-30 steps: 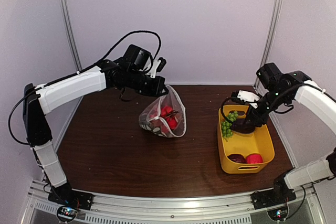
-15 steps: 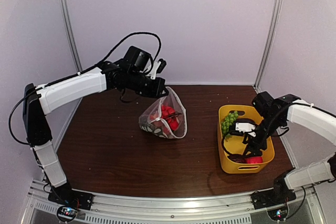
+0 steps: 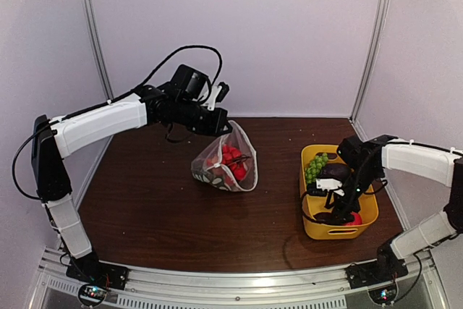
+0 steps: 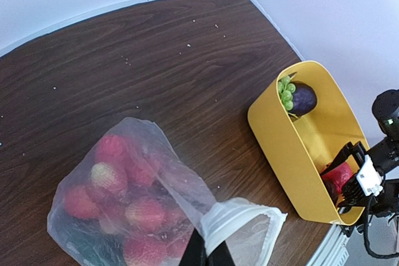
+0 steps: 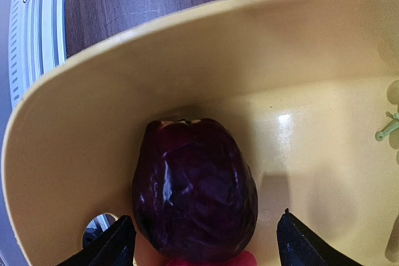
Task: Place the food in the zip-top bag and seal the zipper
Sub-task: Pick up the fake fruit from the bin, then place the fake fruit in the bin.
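Note:
The zip-top bag [image 3: 226,164] hangs over the table with red food [image 4: 112,182] inside it. My left gripper [image 4: 207,255] is shut on the bag's mouth edge, beside the white zipper [image 4: 243,213], and holds it up [image 3: 223,125]. My right gripper [image 5: 204,230] is open and low in the near end of the yellow tub [image 3: 312,223]. Its fingertips [image 5: 118,235] stand either side of a dark purple eggplant [image 5: 194,185] without touching it. A red piece [image 3: 354,218] lies beside it. Green grapes [image 3: 312,168] and another dark purple piece [image 4: 303,99] lie at the tub's far end.
The yellow tub [image 4: 283,151] stands on the right of the brown table [image 3: 159,208], near the right wall post. A handle hole [image 5: 93,227] opens in the tub's end wall by my right fingers. The metal rail [image 3: 231,280] runs along the near edge.
My right gripper moved from the tub's far end down to its near end and opened wide over the eggplant. The left arm and bag have not moved.

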Controlling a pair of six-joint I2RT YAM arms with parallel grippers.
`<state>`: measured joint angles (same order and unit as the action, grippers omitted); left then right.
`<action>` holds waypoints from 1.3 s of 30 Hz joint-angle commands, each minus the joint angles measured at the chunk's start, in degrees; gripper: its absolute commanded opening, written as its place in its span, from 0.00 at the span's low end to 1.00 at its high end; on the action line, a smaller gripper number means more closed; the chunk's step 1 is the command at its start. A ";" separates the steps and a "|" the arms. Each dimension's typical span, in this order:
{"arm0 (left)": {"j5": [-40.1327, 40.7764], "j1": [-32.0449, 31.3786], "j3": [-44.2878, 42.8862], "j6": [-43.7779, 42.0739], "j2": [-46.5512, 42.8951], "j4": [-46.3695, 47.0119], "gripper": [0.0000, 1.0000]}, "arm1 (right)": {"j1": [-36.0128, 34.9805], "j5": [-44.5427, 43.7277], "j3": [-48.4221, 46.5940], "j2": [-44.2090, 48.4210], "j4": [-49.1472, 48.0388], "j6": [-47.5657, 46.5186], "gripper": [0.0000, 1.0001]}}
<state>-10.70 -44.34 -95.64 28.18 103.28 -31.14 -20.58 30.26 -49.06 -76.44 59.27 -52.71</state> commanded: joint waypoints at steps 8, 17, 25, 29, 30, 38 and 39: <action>-0.56 0.22 0.95 0.01 -0.50 2.92 0.00 | -2.71 -1.34 2.21 -4.51 -6.21 2.03 0.76; -0.63 0.24 1.15 0.03 -0.54 2.91 0.00 | -2.63 -3.94 -0.81 -4.93 -1.75 1.69 0.52; -0.58 0.22 1.34 0.02 -0.45 3.09 0.00 | -1.69 -6.13 -6.99 0.94 3.98 2.07 0.45; -0.80 0.22 1.24 -0.18 -0.37 3.19 0.00 | -0.92 -7.49 -10.05 2.18 5.78 2.33 0.45; -0.74 0.22 1.16 -0.13 -0.37 3.14 0.00 | -0.72 -7.65 -10.80 2.36 6.24 2.40 0.44; -0.85 0.22 0.98 -0.41 -0.54 3.07 0.00 | -0.03 -8.15 -14.75 3.65 7.57 3.26 0.43; -0.84 0.26 1.00 -0.46 -0.54 3.03 0.00 | 0.02 -8.17 -15.01 3.75 7.60 3.33 0.43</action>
<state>-10.98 -44.34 -94.89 28.16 103.28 -30.87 -21.08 23.64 -62.08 -74.06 65.06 -50.52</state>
